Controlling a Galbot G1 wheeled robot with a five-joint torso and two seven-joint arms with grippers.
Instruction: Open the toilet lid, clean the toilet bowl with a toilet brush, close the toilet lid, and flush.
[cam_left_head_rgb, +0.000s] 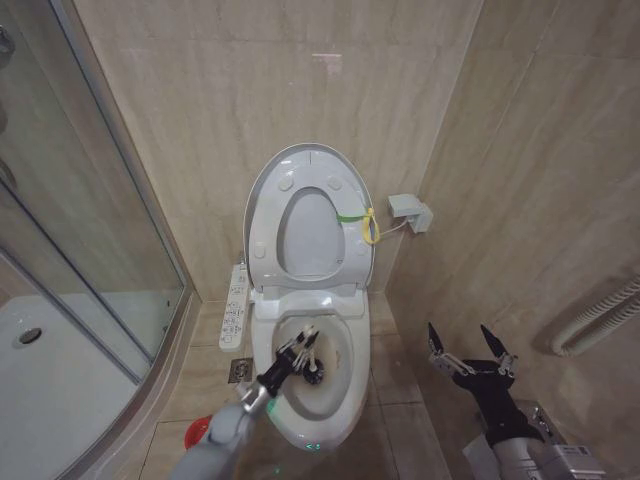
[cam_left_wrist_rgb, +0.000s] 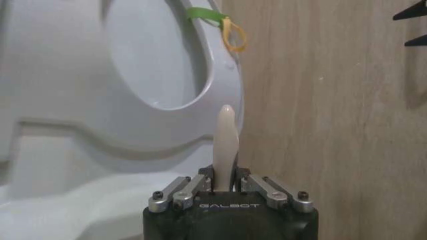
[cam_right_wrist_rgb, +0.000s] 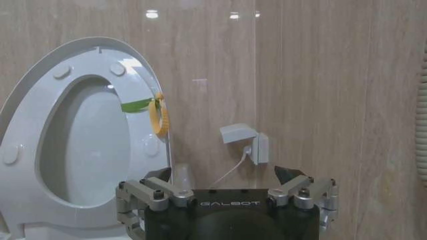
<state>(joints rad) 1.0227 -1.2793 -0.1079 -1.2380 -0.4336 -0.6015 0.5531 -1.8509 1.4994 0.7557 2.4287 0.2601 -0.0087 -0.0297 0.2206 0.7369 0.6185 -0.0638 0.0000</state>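
The left tool (cam_left_head_rgb: 297, 352) is clamped on the white stick handle of the toilet brush (cam_left_head_rgb: 310, 366), its fingers (cam_left_wrist_rgb: 192, 186) pinching the handle from both sides, as the left wrist view shows. The tool reaches down over the toilet bowl (cam_left_head_rgb: 345, 415), and the black bristle head sits just beyond it, against the stained inner wall. The toilet lid (cam_left_head_rgb: 262, 195) stands upright behind the bowl with the ring-shaped seat (cam_left_head_rgb: 345, 255) raised against it, a green-and-yellow tie (cam_left_head_rgb: 366, 224) looped on the seat's far side.

The scrubbing step looks to be in hand. Next comes sweeping the head around the bowl wall, keeping the handle tilted so the tool clears the rim.

Room is tight: a tiled wall stands close on the right, a glass shower screen (cam_left_head_rgb: 90, 230) on the left, and a control panel (cam_left_head_rgb: 234, 306) hangs beside the bowl. The right tool (cam_left_head_rgb: 470, 350) waits low to the right of the bowl, its fingers spread wide and empty, well apart from the brush.
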